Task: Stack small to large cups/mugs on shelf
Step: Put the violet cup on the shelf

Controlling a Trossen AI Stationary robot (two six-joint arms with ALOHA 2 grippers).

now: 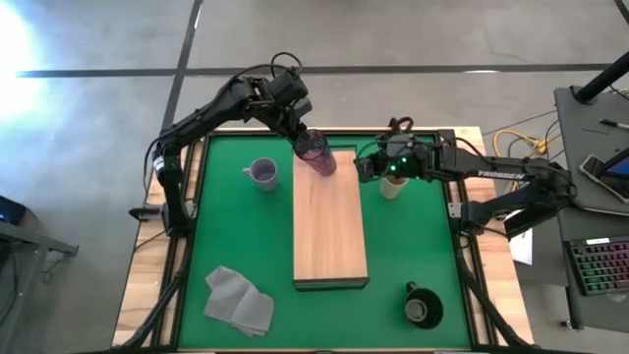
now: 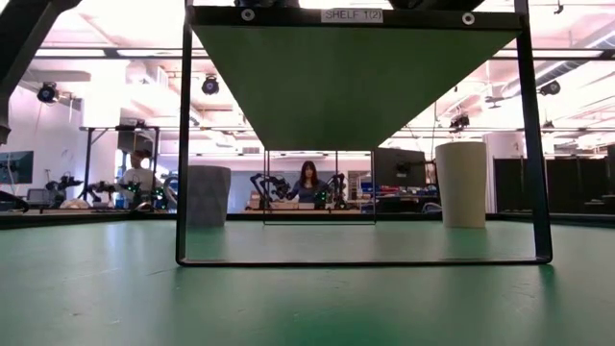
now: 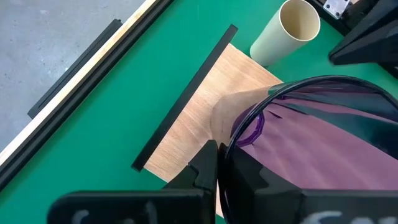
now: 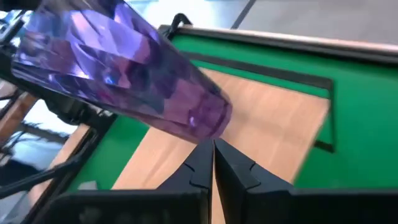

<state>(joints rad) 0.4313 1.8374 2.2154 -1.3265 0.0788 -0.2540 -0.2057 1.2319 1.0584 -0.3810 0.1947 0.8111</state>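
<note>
My left gripper (image 1: 303, 138) is shut on the dark purple ribbed tumbler (image 1: 317, 157), tilted over the far end of the light-wood shelf (image 1: 330, 221). My right gripper (image 1: 360, 167) is shut and empty. Its tips (image 4: 212, 149) stand just beside the tumbler's base (image 4: 208, 118); no touch shows. The cream-yellow cup (image 1: 391, 187) stands upright on the green mat to the right of the shelf, under my right arm. The lavender mug (image 1: 262, 174) stands on the mat to the left of the shelf. The black mug (image 1: 423, 305) stands near the front right corner. My left gripper holds the tumbler by its rim (image 3: 239, 134), with one finger outside (image 3: 205, 165) and the other behind the purple wall, apparently inside. The fingers come slanting down from the far left. The tumbler hangs tilted, base toward the shelf and the right arm, clear of the board.
A crumpled grey cloth (image 1: 239, 300) lies on the mat at the front left. The shelf stands raised on a dark frame (image 2: 183, 144). The shelf's near half is bare wood (image 1: 330, 256). People stand in the room beyond the table.
</note>
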